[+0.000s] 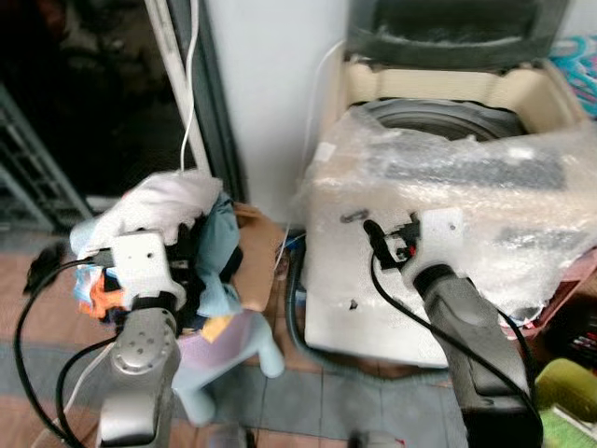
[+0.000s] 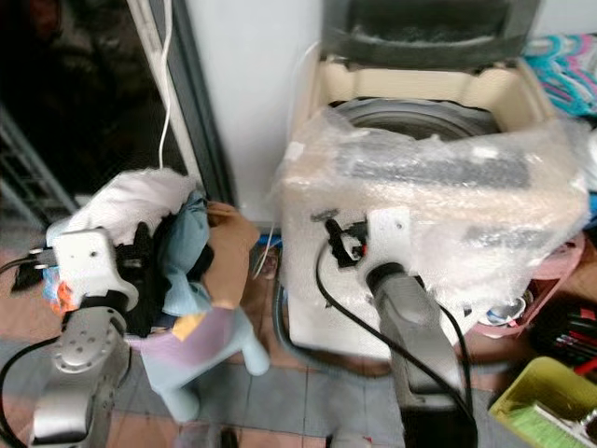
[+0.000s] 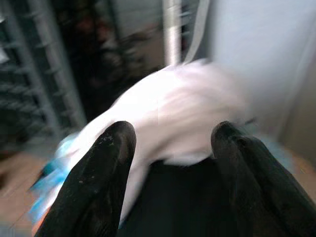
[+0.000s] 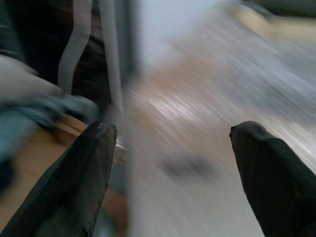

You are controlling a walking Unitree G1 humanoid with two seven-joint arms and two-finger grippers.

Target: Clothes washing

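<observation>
Left end effector point(image 3: 170, 148) is open and empty at a bundle of clothes point(image 1: 177, 233), white piece on top w/ blue + black under it, resting left of the washing machine point(image 1: 438, 187). Right end effector point(image 4: 173, 158) is spread wide w/ nothing in it, right by the machine's bubble wrap point(image 1: 522, 196) front. Wrist views are blurry.

Bundle of clothes point(image 1: 177, 219) resting just ahead of left pincer point(image 3: 170, 143); washing machine point(image 1: 438, 187) just ahead of right pincer point(image 4: 173, 148), right of bundle.
</observation>
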